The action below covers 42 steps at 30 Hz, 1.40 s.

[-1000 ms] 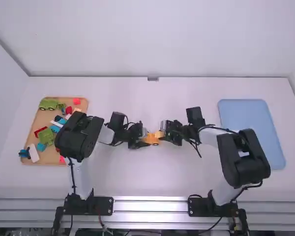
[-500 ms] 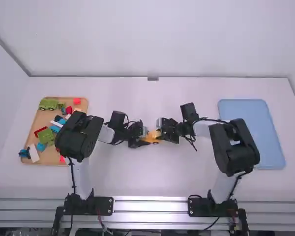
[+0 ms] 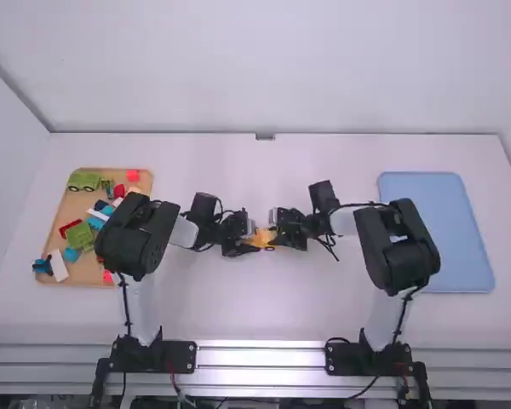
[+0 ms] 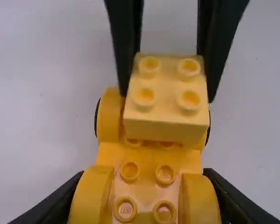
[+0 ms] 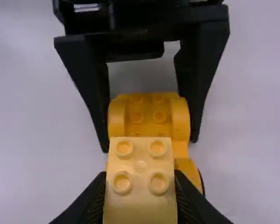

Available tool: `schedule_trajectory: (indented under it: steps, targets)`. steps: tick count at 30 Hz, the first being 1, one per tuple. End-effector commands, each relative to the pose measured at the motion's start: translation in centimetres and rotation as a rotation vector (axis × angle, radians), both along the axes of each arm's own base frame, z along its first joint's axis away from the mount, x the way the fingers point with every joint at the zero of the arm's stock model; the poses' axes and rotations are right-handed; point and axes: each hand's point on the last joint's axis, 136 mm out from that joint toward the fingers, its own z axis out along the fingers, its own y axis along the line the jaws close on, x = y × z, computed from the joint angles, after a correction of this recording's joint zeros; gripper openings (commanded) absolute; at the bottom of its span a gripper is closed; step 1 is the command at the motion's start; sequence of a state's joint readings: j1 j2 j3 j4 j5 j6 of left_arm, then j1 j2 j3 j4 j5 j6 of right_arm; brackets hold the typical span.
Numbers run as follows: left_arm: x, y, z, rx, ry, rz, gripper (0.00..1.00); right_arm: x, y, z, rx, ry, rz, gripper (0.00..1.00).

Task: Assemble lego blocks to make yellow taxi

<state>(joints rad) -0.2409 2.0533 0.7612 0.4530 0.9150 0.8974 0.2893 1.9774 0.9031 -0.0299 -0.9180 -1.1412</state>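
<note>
"Stretching under it all is the white table (image 3: 255, 315), right? What's on it?"

"Yep, and two arms, the left arm (image 3: 138, 239) and the right arm (image 3: 400, 247), meet around the middle. Blue tray (image 3: 430, 196) over on the right, tan tray (image 3: 85, 268) on the left with a jumble of green, red, blue and white blocks."

"And the pincers?"

"Left pincer (image 3: 254, 243) is clamped on the yellow car base (image 4: 149, 156) by the two rounded bits at one end. Right pincer (image 3: 278, 229) has its fingers closed on the sides of a paler yellow brick (image 4: 165, 128)."

"So where's that brick sitting, exactly?"

"Over the base's other half, between its wheels. Can't tell if it's pressed on, tbh. Smallest stuff: four round studs (image 5: 157, 183) on top of the brick, facing up."
</note>
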Motion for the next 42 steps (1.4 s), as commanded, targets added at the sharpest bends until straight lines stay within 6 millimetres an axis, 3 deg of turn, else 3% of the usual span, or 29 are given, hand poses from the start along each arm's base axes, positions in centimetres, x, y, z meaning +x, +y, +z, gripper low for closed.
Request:
schedule_trajectory:
  steps: [1, 42]
  targets:
    - [-0.5, 0.2, -1.5, 0.041, 0.027, 0.009, 0.4, 0.9, 0.2, 0.7, 0.02, -0.026, 0.007, 0.18]
    - [-0.4, 0.4, -1.6, 0.046, 0.031, 0.014, 0.41, 0.1, 0.4, -0.4, -0.016, 0.035, 0.002, 0.16]
